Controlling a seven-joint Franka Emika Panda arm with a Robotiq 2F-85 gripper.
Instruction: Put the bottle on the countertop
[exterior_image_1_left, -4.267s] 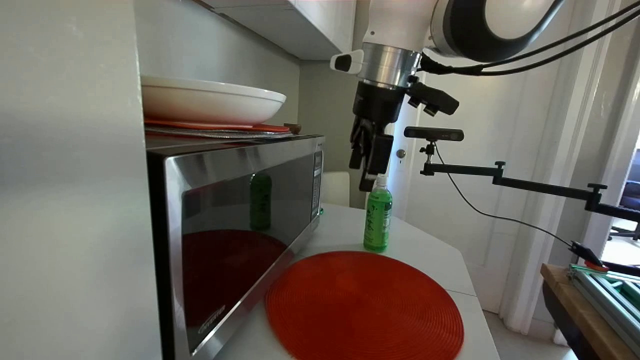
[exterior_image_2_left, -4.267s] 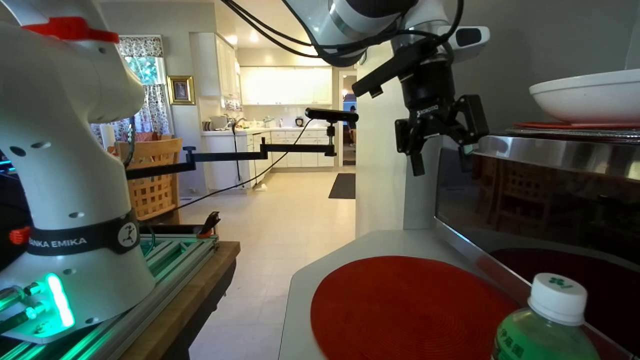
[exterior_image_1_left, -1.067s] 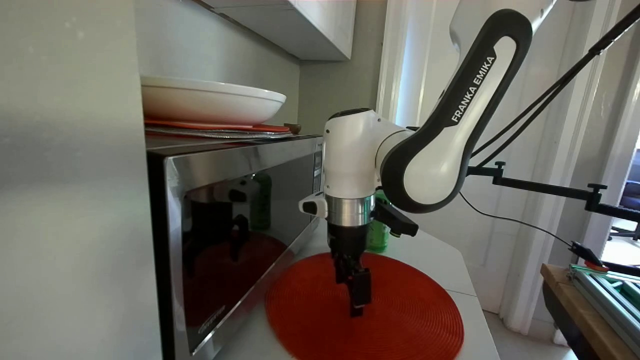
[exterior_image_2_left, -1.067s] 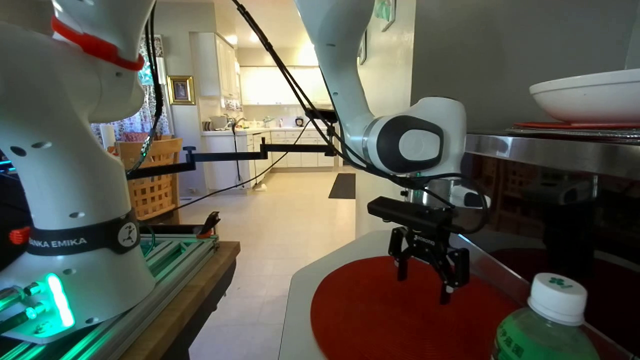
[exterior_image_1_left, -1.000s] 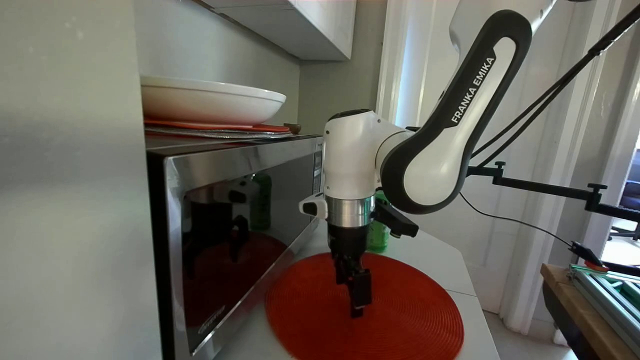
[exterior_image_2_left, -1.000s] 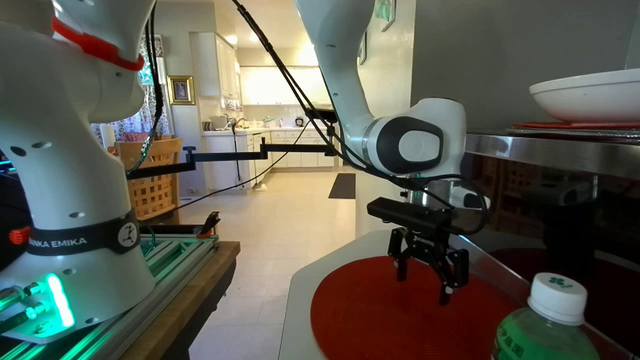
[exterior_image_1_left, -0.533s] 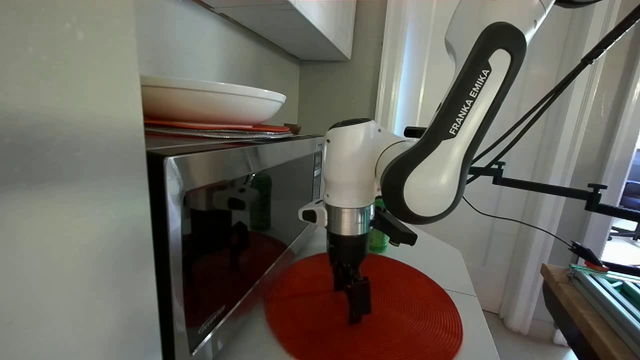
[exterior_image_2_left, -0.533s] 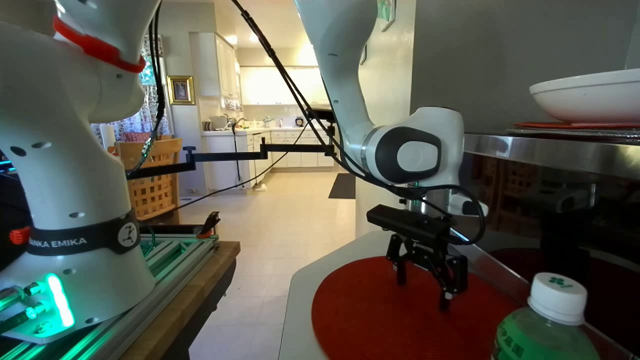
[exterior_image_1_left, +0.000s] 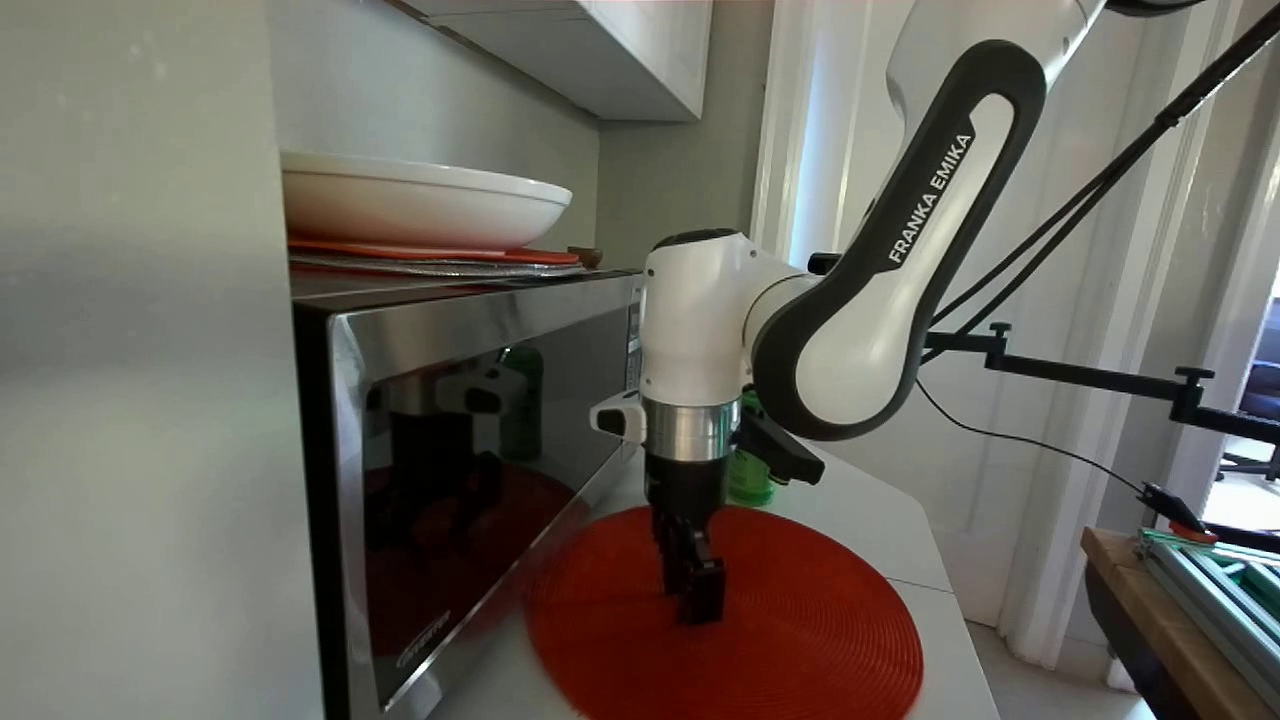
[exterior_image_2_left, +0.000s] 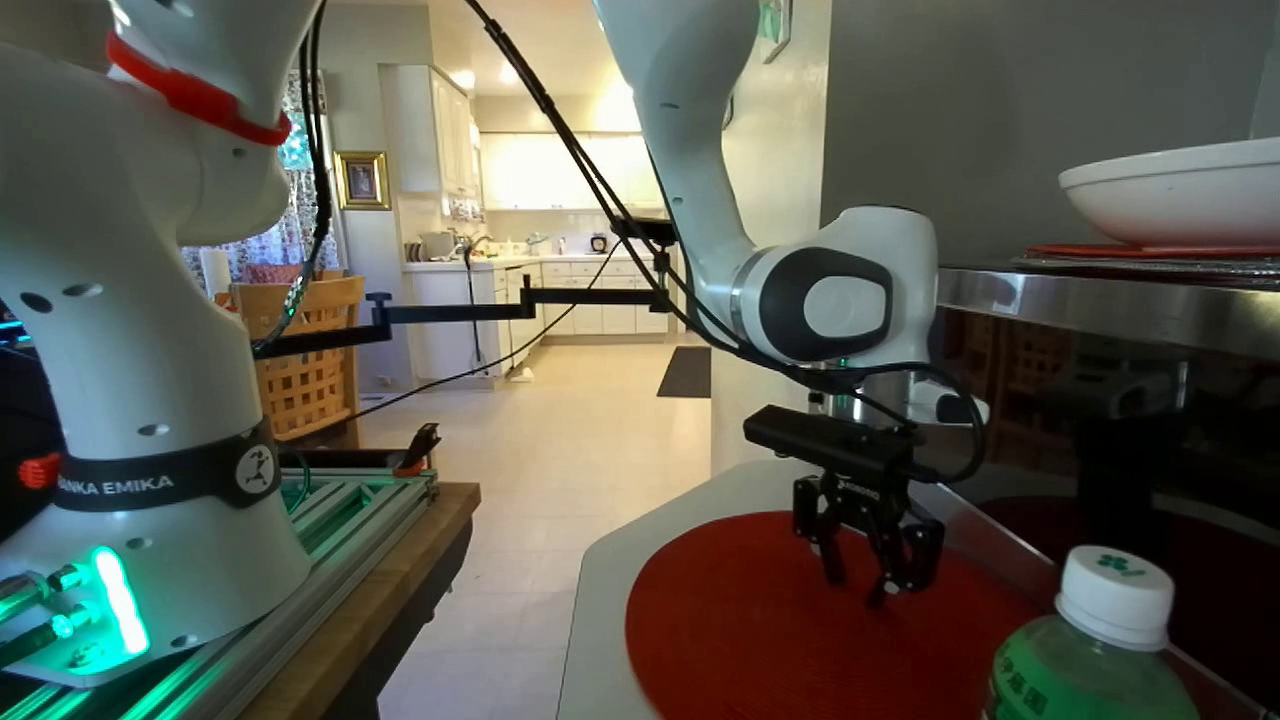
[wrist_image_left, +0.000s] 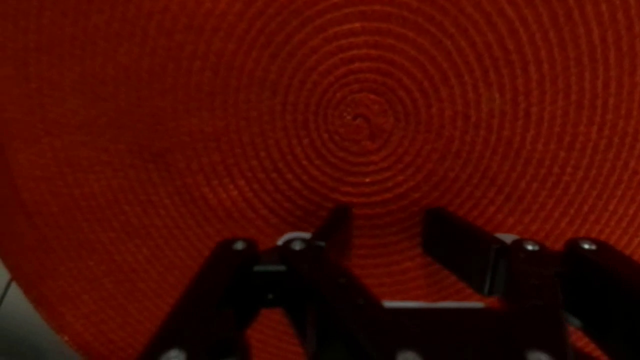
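Nearest in an exterior view stood a white-capped green plastic bottle (exterior_image_2_left: 1095, 660), upright, its lower part cut off at the bottom edge. In an exterior view its foot showed on the pale, flat countertop (exterior_image_1_left: 945, 620), just beside the rim of a round red woven placemat (exterior_image_2_left: 760, 630), while the white, black-edged robot arm (exterior_image_1_left: 885, 340) hid much of the rest.

Over the placemat, apart from the bottle, the black two-fingered gripper (wrist_image_left: 387, 220) pointed downward. Its fingers (wrist_image_left: 455, 245) stood part-way apart, red weave showing through the gap in the wrist view, and had hold of nothing. Whether their tips touched the weave could not be told. Just above the gripper sat a black bar-shaped camera (exterior_image_2_left: 830, 440).

Alongside the placemat stood a steel-framed, dark-fronted microwave (exterior_image_1_left: 470, 480), its glossy face mirroring the placemat, the bottle and part of the robot arm. On top of it a wide, shallow white bowl (exterior_image_1_left: 425, 205) rested on thin red and silvery mats (exterior_image_1_left: 440, 264). A white wall cabinet (exterior_image_1_left: 650, 60) hung higher up.

Farther off, across a stretch of cream floor (exterior_image_2_left: 560, 430), stood a light wooden chair (exterior_image_2_left: 310, 400) with a woven back, and past it hung a gold-framed picture (exterior_image_2_left: 362, 180). Farthest were white kitchen cabinets (exterior_image_2_left: 570, 170), brightly lit, above a worktop (exterior_image_2_left: 445, 267) whose small objects (exterior_image_2_left: 440, 244) were too tiny to tell apart.
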